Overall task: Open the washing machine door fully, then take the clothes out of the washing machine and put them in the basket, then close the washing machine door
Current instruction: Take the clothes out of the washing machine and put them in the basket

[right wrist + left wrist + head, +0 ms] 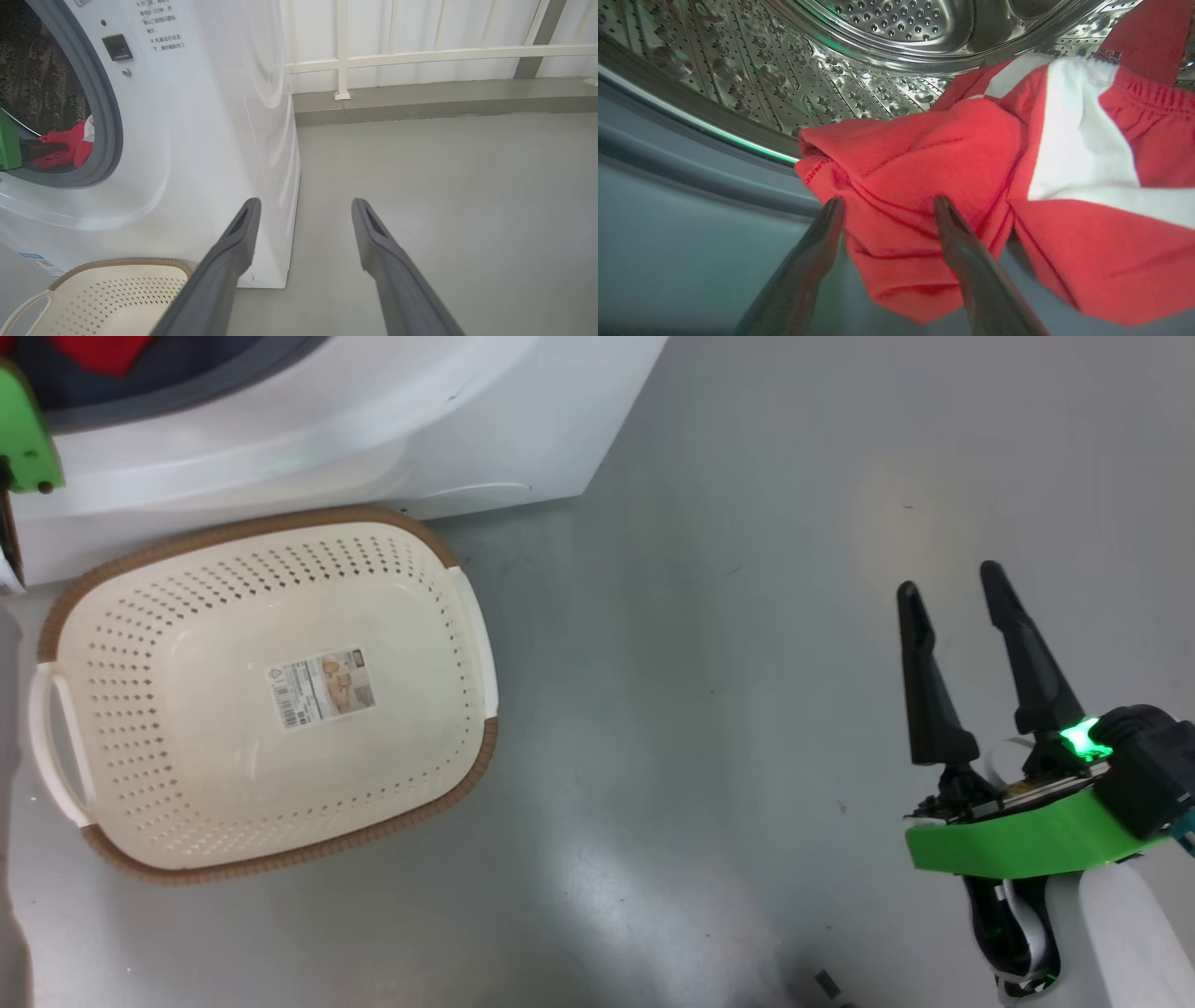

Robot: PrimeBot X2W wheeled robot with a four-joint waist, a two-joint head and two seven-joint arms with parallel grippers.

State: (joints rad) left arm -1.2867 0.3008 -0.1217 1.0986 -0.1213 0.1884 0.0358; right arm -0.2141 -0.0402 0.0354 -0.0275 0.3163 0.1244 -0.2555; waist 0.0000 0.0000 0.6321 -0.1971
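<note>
— What is shown of the floor and the room?

— A smooth grey floor (709, 728) with a dull sheen is seen, marked by a few small dark specks. In the right wrist view it is bounded at the far side by a low grey kerb (420, 100), on which a white railing (420, 53) is set, with pale wall panels (467, 23) behind.

— Where is the washing machine placed?

— The washing machine (210, 140) is stood directly on that floor, and its opening is ringed by a grey gasket (110, 121). The basket (233, 529) is set on the floor just beside its base, below the opening. A sticker (322, 688) is seen on the basket's bottom.

— And the clothes?

— The clothes (924, 154), red with white panels, are heaped at the front of the perforated steel drum (896, 18), next to the gasket.

— How are the grippers held?

— The left gripper (887, 207) is found at the drum's mouth with its fingers spread. A fold of red cloth is seen between and beyond them, and no grip is closed on it. The right gripper (948, 581) is held over bare floor, well apart from the basket, with its fingers parted wide and nothing gripped.
</note>
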